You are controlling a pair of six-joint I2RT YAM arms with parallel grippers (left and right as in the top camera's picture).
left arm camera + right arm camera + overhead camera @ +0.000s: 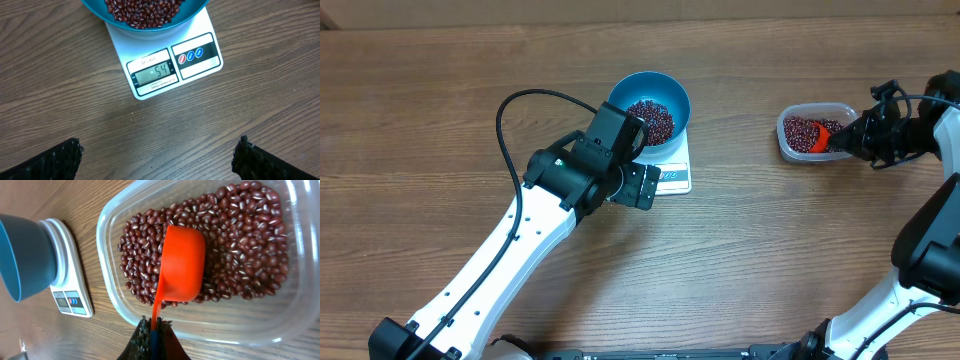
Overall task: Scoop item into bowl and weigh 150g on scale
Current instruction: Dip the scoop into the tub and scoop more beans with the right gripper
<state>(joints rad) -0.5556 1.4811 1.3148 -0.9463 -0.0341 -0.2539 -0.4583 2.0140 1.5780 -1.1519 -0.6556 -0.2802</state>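
- Grip: right tool [152,332] clenched on handle of scoop [182,262]; scoop lies on beans [240,240] in tub [112,227], near right edge of surface [470,60].
- Target: bowl [677,96] on scale [675,178], far-centre, part filled; display [155,74] likely short of goal.
- Spare: left tool [157,145] released, hovering before scale.
- Method: dig deep, lift level, tip gently.

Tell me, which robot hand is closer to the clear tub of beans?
Right. The right gripper holds the red scoop among the beans in the clear tub; the left gripper hangs open by the white scale, well away from it.
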